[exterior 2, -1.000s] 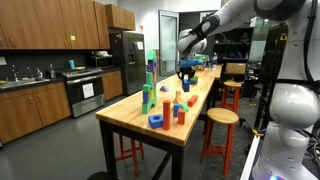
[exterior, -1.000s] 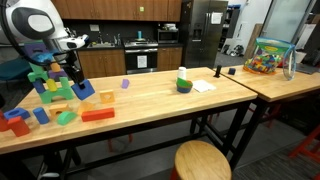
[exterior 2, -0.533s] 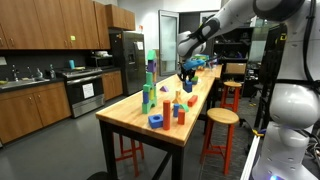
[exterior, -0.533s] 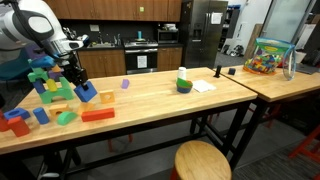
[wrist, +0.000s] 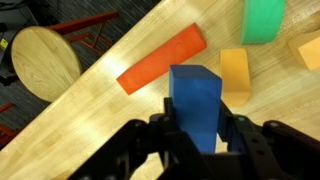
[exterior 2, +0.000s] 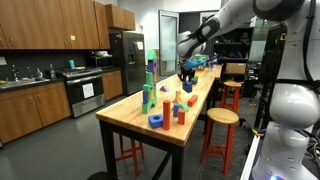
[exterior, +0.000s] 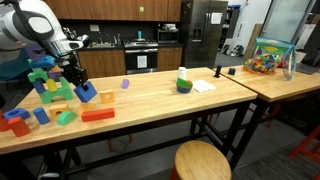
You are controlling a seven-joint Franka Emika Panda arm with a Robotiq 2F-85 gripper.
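Observation:
My gripper (wrist: 196,128) is shut on a blue block (wrist: 195,103), held above the wooden table (wrist: 90,130). In an exterior view the gripper (exterior: 76,80) carries the blue block (exterior: 85,92) just right of a stack of blue and green blocks (exterior: 45,80). Below it in the wrist view lie a red-orange long block (wrist: 160,60), an orange block (wrist: 234,73) and a green round block (wrist: 263,18). In an exterior view the gripper (exterior 2: 186,72) hangs over the table's far part, behind a tall green and blue tower (exterior 2: 150,80).
Red, blue and green blocks (exterior: 30,118) are scattered at the table end. A green object (exterior: 184,82) and white paper (exterior: 203,86) lie mid-table. A bin of toys (exterior: 268,56) stands on the adjoining table. A round wooden stool (exterior: 202,160) stands beside the table.
The gripper with the blue block has turned slightly in place over the last second; since half a second ago nothing visibly moved.

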